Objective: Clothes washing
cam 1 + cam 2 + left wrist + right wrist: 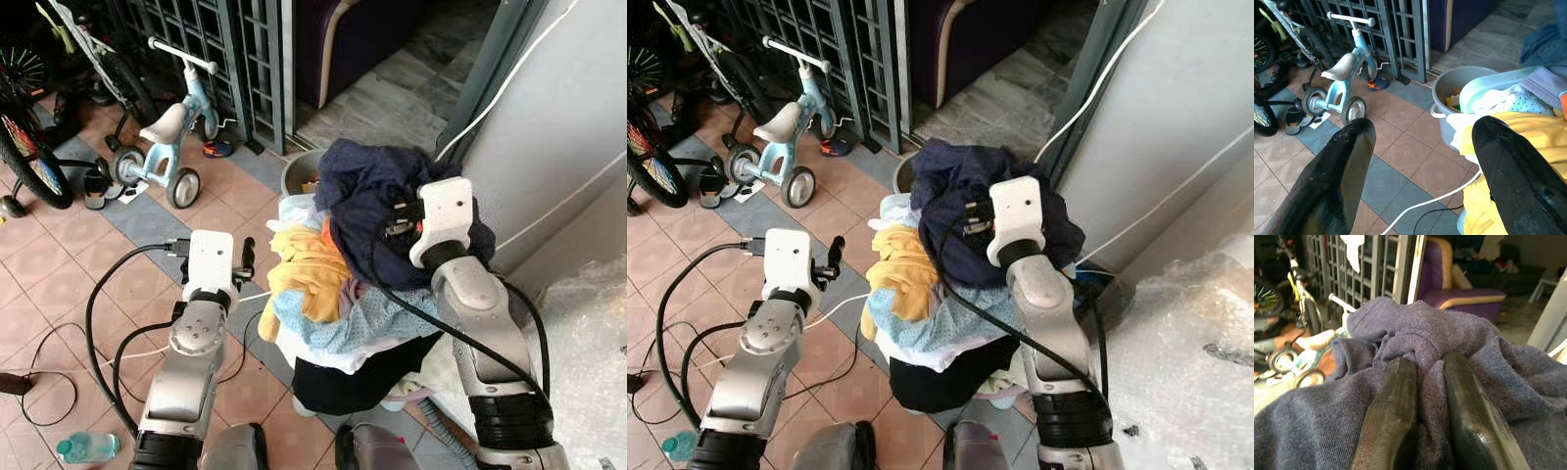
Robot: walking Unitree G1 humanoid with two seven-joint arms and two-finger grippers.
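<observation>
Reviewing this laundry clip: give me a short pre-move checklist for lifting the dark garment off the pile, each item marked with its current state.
1. Right gripper pinches the navy garment: ok, a fold of cloth sits between the fingers.
2. Left gripper free to assist: ok, open, beside the yellow garment.
3. Navy garment free of the clothes below: cannot tell, its underside is hidden.
4. Rest of the pile stays in the light blue basket: cannot tell, it is heaped above the rim.
5. White cable clear of the lift: ok, it lies on the floor tiles.
</observation>
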